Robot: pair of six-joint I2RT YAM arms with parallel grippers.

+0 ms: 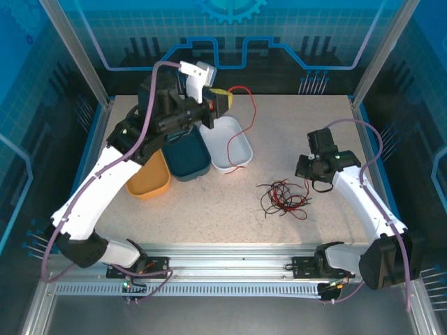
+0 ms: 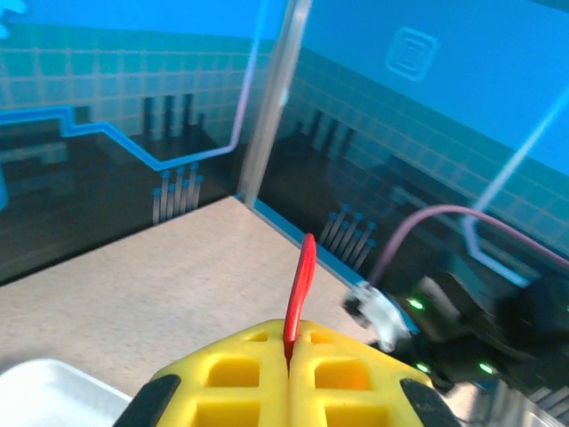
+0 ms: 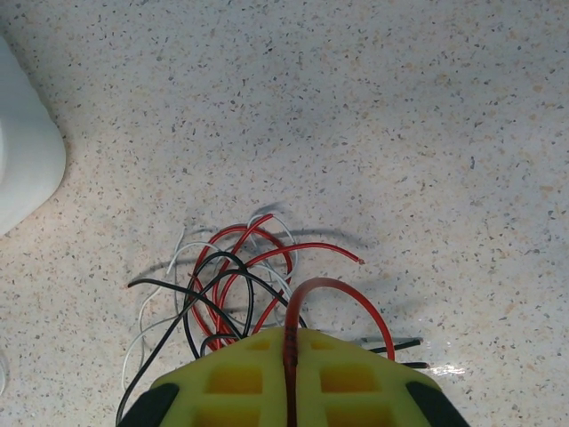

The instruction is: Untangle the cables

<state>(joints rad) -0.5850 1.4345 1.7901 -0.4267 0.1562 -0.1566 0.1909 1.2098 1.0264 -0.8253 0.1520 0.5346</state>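
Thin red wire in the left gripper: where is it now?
Top view: the thin red wire is pinched in the left gripper at the far middle of the table, looping down over the white plastic bin.

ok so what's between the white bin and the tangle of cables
Nothing but bare speckled tabletop. It separates the white bin from the tangle of cables, as the top view shows and the right wrist view confirms.
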